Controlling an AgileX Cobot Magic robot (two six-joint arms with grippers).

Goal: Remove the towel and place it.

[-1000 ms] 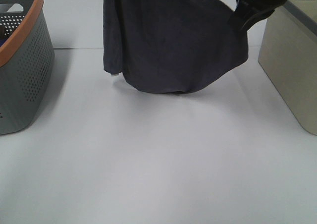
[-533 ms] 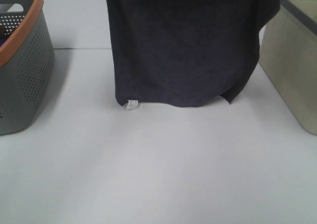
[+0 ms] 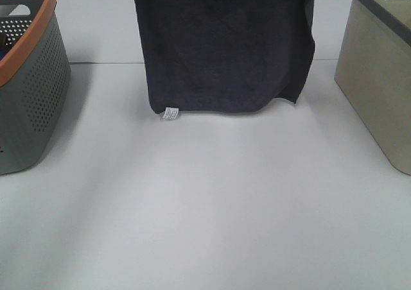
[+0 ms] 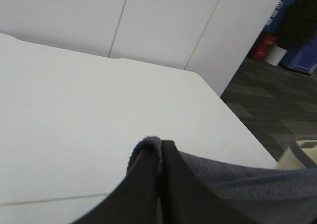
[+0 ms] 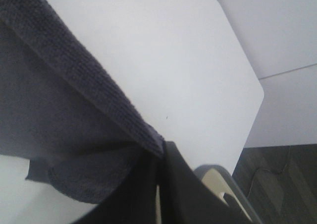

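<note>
The dark charcoal-grey towel [image 3: 225, 46] hangs spread out flat above the far middle of the white table, its lower hem just over the surface, with a small white label [image 3: 170, 113] at its lower left corner. Both grippers are above the top edge of the exterior view. In the left wrist view my left gripper [image 4: 159, 157] is shut on an upper corner of the towel [image 4: 237, 184]. In the right wrist view my right gripper [image 5: 161, 157] is shut on the other upper corner of the towel [image 5: 64, 115].
A grey perforated basket with an orange rim [image 3: 29, 78] stands at the left edge of the table. A beige basket with a dark rim [image 3: 379, 78] stands at the right edge. The white table [image 3: 212, 213] stretches toward the front.
The towel went from bunched and slanted, with the right gripper showing, to hanging flat. Its lower hem has risen a little and the grippers have left the exterior view.
</note>
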